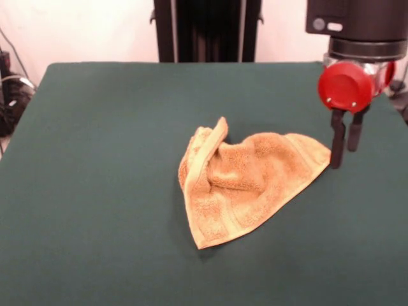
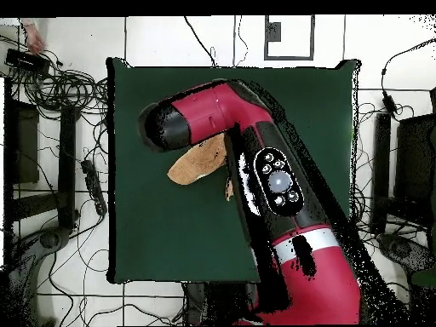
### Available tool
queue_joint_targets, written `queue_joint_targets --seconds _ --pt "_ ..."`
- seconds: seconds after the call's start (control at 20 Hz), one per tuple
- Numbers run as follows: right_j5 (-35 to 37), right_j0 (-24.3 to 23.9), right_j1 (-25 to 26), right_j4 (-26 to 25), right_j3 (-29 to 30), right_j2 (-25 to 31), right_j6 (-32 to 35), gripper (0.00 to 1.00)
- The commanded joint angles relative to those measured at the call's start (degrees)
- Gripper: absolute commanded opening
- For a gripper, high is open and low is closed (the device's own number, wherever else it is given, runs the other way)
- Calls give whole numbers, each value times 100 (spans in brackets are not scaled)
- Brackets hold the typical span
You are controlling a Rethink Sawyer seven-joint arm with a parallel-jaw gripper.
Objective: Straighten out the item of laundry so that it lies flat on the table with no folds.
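Front view — towel (image 1: 245,188) lies crumpled a little right of the table's (image 1: 95,191) centre, one border band folded up into a ridge at its 10 o'clock side, a pointed corner at 7 o'clock, another corner reaching out toward 3 o'clock. Gripper (image 1: 345,139) hangs high beside that 3 o'clock corner; the nearer finger's tip looks level with the cloth edge, but is well clear above it.

Jaws: two dark fingers parted only slightly, a narrow gap between them, nothing held.

Risks, as judged: the fingers may close beside the corner rather than on it and come away empty. A shallow pinch could slip once the pull begins. A drag toward 3 o'clock may slide the whole bundle instead of opening the ridge fold.

Overhead view: arm (image 2: 255,145) covers most of the towel (image 2: 197,162); gripper hidden there.
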Motion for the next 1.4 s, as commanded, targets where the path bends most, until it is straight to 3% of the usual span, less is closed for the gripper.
queue_joint_targets --seconds 0.05,0.4,1.4 --pt "970 -130 356 18 -613 647 -2174 100" --pt "1063 -375 479 81 -699 538 -2337 100" --pt "-263 -1314 -399 232 1506 261 -728 100"
